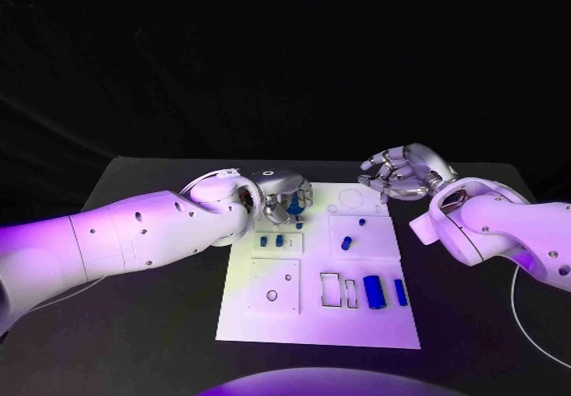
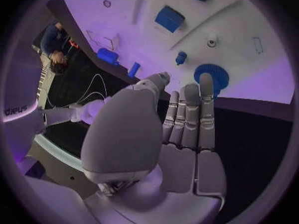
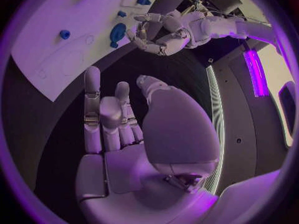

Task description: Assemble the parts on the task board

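Board: the white rectangular task board [image 1: 317, 330] lies in the middle of the black table [image 1: 476, 330]; every place below is given relative to it.
Left hand: the silver left hand [image 1: 280, 200] hangs over the board's far left corner, fingers [image 2: 206, 92] extended side by side with the thumb apart from them, holding nothing.
Gear: a round blue toothed gear [image 2: 211, 77] lies on the board just past the left hand's fingertips in the left wrist view; whether they touch it cannot be told.
Right hand: the silver right hand [image 1: 403, 175] hovers off the board's far right corner, above the table, fingers [image 3: 92, 89] loosely spread and holding nothing.
Long parts: a large blue cylinder [image 1: 374, 291] and a slimmer blue bar [image 1: 401, 292] lie side by side on the board's right half, toward its near edge.
Small parts: two short blue pegs [image 1: 271, 242] stand in the left half, a blue oblong piece [image 1: 346, 243] lies in the right half, both in the far part of the board.
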Robot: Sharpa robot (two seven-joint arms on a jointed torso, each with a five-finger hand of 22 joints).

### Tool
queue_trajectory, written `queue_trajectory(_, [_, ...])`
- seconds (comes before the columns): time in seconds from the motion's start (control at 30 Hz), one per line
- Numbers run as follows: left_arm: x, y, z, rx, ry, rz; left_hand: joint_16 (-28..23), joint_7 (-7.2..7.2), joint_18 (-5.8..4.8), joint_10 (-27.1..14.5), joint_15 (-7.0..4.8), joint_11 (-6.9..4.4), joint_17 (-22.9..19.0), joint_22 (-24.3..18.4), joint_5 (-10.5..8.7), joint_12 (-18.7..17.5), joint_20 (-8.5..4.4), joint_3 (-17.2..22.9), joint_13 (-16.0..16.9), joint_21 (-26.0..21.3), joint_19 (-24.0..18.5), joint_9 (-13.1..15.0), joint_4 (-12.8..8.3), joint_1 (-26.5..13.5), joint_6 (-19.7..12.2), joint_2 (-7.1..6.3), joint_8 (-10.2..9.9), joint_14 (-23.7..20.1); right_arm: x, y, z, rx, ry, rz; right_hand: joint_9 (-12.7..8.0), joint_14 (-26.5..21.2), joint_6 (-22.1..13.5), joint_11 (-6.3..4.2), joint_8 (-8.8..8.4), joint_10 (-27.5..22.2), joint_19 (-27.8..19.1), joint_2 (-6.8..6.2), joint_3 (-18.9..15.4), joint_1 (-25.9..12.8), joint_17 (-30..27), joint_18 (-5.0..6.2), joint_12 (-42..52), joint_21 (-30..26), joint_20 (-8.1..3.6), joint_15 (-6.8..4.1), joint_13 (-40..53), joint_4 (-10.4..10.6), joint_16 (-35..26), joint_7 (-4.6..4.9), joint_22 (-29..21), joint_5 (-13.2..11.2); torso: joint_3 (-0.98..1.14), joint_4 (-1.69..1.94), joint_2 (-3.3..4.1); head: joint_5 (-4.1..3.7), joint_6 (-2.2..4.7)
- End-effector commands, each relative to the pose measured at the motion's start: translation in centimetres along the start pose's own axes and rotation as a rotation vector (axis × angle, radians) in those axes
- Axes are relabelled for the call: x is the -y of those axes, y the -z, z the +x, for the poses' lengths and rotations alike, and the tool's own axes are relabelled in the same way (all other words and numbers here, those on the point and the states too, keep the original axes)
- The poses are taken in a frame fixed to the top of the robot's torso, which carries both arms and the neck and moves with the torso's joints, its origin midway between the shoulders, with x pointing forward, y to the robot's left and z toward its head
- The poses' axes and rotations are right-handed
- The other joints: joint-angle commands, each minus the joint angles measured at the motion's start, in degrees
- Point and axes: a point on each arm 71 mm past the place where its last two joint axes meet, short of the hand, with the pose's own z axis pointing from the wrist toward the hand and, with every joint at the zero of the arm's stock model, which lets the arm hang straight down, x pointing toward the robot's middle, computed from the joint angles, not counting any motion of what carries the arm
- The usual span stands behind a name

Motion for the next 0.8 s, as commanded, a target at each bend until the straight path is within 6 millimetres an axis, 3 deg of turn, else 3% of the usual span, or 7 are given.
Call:
queue_trajectory(0.03, [0.5,-0.3,0.7,-0.086,-0.1,0.044,1.5,-0.12,0.68,0.7,-0.03,-0.13,0.2,0.6,-0.41,-0.2,0.14,0.0,-0.2,0.9,-0.3,-0.4,0.1,-0.7,0.9,-0.22,-0.4,0.7,-0.2,0.0,0.0,0.007,0.001,-0.024,0.0,-2.5,-0.3,-0.27,0.42,-1.1,-0.9,-0.93,0.6,-0.1,-6.6,0.62,-2.2,-2.2,0.32,0.27,-2.4,0.1,-6.8,0.3,-1.6,0.1,-0.01,-0.01,-0.01,-0.05,-0.01])
queue_trajectory(0.33, [0.6,-1.0,1.4,-0.164,-0.126,0.01,5.5,0.17,0.75,1.7,-0.22,-0.4,1.9,1.8,-0.52,0.2,0.08,-0.2,-0.5,2.7,0.3,-1.1,0.7,-2.2,2.2,-0.27,-1.0,2.9,-0.2,0.0,0.0,0.014,0.0,-0.027,-0.1,-4.3,-0.7,0.14,0.65,-1.4,-0.6,-1.29,0.9,-0.2,-13.7,0.69,-4.7,-5.8,0.57,0.72,-6.3,0.1,-16.6,0.5,-4.7,0.1,-0.02,0.07,0.02,-0.23,-0.05])
queue_trajectory(0.8, [0.5,-1.6,1.8,-0.209,-0.139,-0.021,9.2,0.01,0.76,2.8,-0.49,-0.65,6.0,3.1,-0.34,0.0,-0.15,1.5,-0.9,4.7,0.8,-1.5,0.2,-1.2,4.4,0.41,-1.2,5.9,-0.3,0.0,0.0,0.016,-0.001,-0.027,-0.1,-4.2,-0.8,0.19,0.75,-1.4,-0.5,-1.31,0.9,-0.3,-13.8,0.69,-5.2,-6.6,0.64,0.77,-7.1,0.1,-17.8,0.55,-5.4,0.1,-0.06,0.07,0.03,-0.45,-0.4])
